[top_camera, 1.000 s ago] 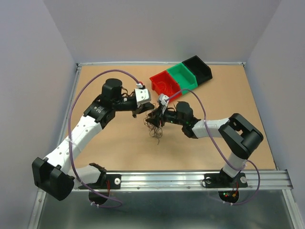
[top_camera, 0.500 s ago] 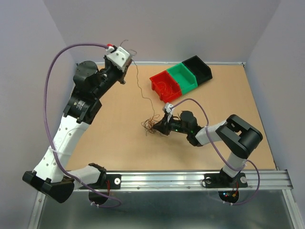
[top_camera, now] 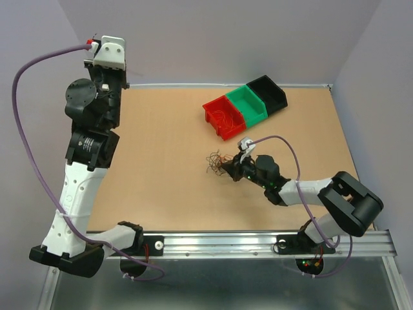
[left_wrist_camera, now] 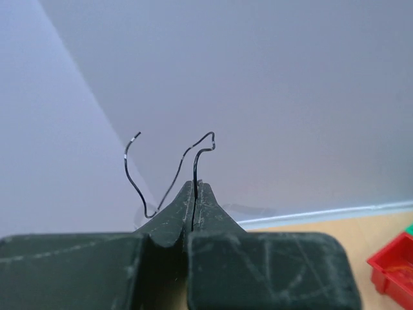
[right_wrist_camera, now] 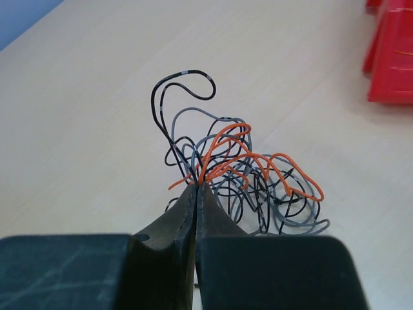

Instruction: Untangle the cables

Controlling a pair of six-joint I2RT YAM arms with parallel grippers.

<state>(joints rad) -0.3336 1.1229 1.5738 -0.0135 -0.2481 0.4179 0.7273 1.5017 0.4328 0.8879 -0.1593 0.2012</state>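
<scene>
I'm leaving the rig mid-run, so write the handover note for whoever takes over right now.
Left hand: shut on one black wire, raised high at the far left.
Right hand: shut on the clump of cables, held above the table.
Done: that wire is apart from the clump; some wires lie in the red bin.
Left: place it, then separate the remaining orange, black and grey wires.

Overhead plus wrist close-ups, sharing cables (top_camera: 218, 165)
</scene>
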